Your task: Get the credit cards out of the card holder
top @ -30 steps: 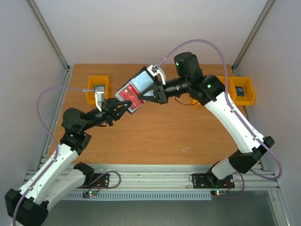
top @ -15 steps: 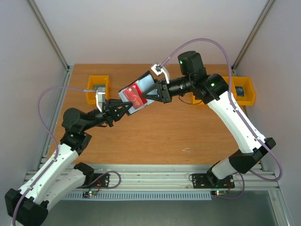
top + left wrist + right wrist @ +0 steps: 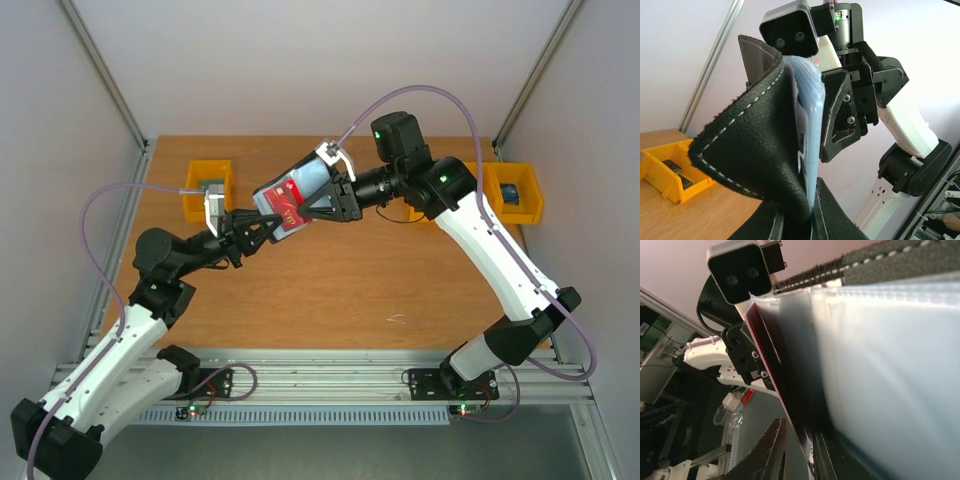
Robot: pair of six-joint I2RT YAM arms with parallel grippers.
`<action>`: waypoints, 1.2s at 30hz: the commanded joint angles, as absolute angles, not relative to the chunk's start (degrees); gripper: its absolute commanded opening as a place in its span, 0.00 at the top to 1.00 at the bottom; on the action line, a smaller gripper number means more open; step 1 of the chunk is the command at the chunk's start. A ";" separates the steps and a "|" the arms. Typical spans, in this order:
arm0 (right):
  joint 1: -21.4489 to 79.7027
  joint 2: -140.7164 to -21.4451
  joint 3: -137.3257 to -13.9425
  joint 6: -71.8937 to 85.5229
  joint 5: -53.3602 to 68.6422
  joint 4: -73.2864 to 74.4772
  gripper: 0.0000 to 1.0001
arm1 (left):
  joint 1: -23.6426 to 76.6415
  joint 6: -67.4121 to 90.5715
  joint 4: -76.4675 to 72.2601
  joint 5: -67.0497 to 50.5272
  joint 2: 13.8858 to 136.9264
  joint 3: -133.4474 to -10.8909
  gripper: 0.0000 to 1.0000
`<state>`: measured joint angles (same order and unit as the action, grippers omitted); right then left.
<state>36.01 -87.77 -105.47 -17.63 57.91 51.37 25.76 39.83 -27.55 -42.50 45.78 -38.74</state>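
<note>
We see the card holder (image 3: 308, 180) held up clear of the tabletop (image 3: 330, 300), in the air over the middle of its far half, between the two claws. The left claw (image 3: 800, 222) is clenched on the black leather at the holder's lower end (its wrist view shows both fingers pressed against the fold, the stitched flap curling up and away above them). The holder is spread open, its blue-grey pockets turned toward the right arm. A red card (image 3: 283, 203) shows against those pockets, at the end nearer the left claw. The right claw (image 3: 800, 455) reaches in from the right with one finger on either side of that card's edge. A thin strip of light shows between one finger and the card, so we cannot tell whether it is grasping the card or released. One yellow bin (image 3: 208, 188) stands near the far left corner and another yellow bin (image 3: 520, 195) at the far right edge, both well apart from the holder.
</note>
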 commanded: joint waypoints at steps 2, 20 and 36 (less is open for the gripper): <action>36.35 -86.31 -101.89 -17.67 59.25 49.49 0.90 | 26.11 39.36 -32.13 -41.73 45.97 -38.87 1.00; 19.54 -79.10 -100.87 -25.52 52.85 64.95 0.99 | 24.30 32.92 -25.63 -41.14 45.76 -31.60 1.00; 19.33 -78.65 -102.45 -29.95 46.94 77.56 0.99 | 20.83 27.48 -14.05 -35.65 76.40 -29.17 1.00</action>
<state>18.98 -79.99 -104.47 -28.36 47.57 74.87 20.64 29.47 -12.93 -35.24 70.74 -26.15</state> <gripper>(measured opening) 0.012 0.107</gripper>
